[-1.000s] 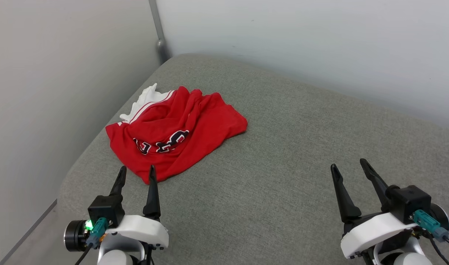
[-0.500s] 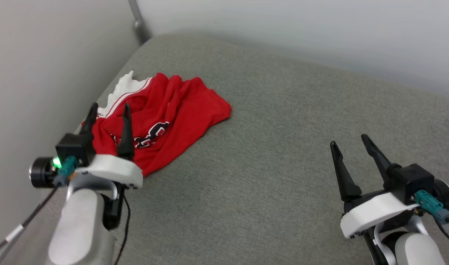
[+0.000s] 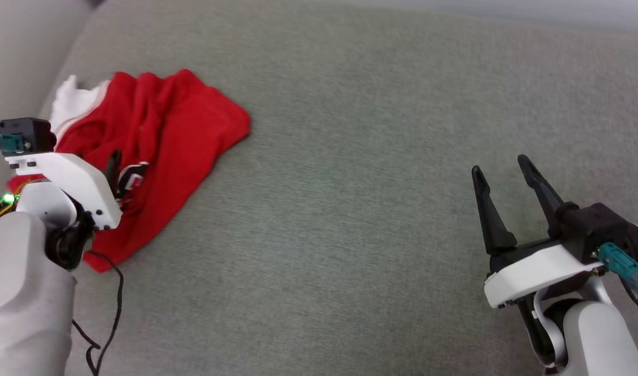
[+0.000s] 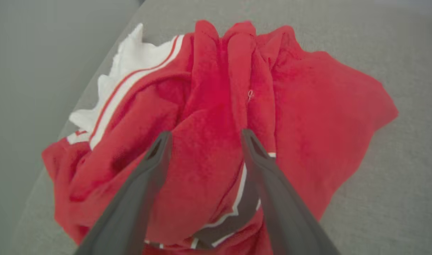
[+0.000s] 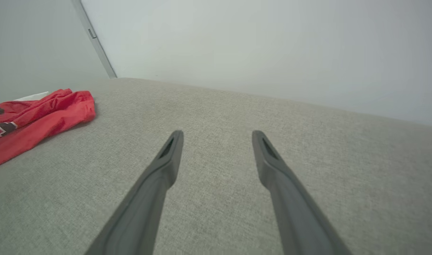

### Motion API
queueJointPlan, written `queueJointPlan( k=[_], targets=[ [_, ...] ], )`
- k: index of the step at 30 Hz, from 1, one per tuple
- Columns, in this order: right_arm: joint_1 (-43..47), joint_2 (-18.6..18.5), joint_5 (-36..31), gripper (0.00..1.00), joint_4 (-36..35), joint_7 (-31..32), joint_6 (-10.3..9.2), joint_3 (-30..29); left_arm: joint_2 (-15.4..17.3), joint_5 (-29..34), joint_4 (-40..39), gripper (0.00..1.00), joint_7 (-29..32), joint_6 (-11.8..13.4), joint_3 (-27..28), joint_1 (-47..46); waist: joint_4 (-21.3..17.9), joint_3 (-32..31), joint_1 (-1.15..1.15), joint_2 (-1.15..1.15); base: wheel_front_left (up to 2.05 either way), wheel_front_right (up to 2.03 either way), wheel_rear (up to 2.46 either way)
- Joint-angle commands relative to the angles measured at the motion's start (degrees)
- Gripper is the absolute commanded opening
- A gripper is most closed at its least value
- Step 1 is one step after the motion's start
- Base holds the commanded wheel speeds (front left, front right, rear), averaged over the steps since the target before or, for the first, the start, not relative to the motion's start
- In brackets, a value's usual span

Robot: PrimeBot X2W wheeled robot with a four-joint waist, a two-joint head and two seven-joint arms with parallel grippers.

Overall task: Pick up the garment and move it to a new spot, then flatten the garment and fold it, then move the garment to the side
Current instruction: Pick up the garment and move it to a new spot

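Note:
The garment (image 3: 167, 120) lies crumpled at the left of the grey padded surface: red cloth, a white sleeve with red stripes at its far left, dark white-edged lettering near its front. My left gripper (image 4: 206, 135) hovers over it, open, fingers pointing down at a raised red fold of the garment (image 4: 307, 117). In the head view the white wrist hides most of that gripper, and one dark finger (image 3: 113, 163) shows against the cloth. My right gripper (image 3: 499, 164) stands open at the lower right over bare surface, far from the garment (image 5: 42, 113); its fingers (image 5: 166, 159) hold nothing.
The grey fabric surface (image 3: 350, 183) stretches wide between the garment and my right arm. Pale walls (image 5: 237, 42) close it off at the back and left, with a metal post (image 5: 92, 35) in the corner. A black cable (image 3: 109, 292) hangs from my left arm.
The head camera has tilted down and turned. My left arm has reached forward from the garment's near edge to over its middle. The right gripper has stayed open and moved lower.

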Motion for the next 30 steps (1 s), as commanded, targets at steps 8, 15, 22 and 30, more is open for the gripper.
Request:
queueJointPlan(
  k=[8,15,22,30],
  targets=[
    [-3.2,0.0,-0.1,1.0,1.2,-1.0,-0.04,0.4,4.7,-10.0,6.0,1.0,18.1,0.0,-2.4,-0.5,-4.2,5.9,-0.01,0.0,0.0,0.0,0.0],
    [-3.2,0.0,0.3,1.0,2.0,-1.3,-0.04,0.3,3.0,-12.7,11.4,0.81,24.2,0.5,-2.5,1.6,-4.6,5.3,-0.01,0.0,0.0,0.0,0.0],
    [-2.2,0.0,0.5,1.0,2.0,-1.1,-0.04,-0.1,3.7,-11.0,10.7,0.0,18.3,0.8,-3.1,0.0,-4.1,3.1,-0.01,0.0,0.0,0.0,0.0],
    [0.0,0.0,2.1,1.0,3.3,-1.6,-0.04,0.0,5.6,-6.5,8.8,0.0,4.3,3.3,-3.8,-4.0,-3.1,-2.6,-0.01,0.0,0.0,0.0,0.0]
  ],
)
